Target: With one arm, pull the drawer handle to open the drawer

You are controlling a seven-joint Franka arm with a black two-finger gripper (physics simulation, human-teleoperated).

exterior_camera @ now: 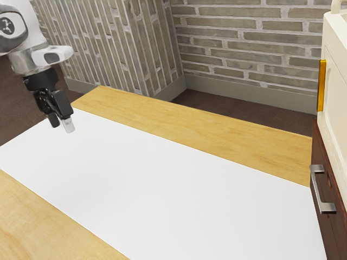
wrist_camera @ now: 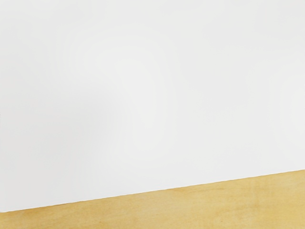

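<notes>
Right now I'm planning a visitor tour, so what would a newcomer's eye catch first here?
Probably the broad white strip running across the wooden table. Next might come the dark drawer with its metal handle at the exterior view's right, then my black gripper, raised at the exterior view's upper left.

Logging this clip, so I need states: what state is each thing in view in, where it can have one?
Gripper: open, raised, holding nothing.
Drawer: looks shut.
Drawer handle: horizontal, not gripped.
Yellow strip: upright, untouched.
White sheet: lying flat.
</notes>
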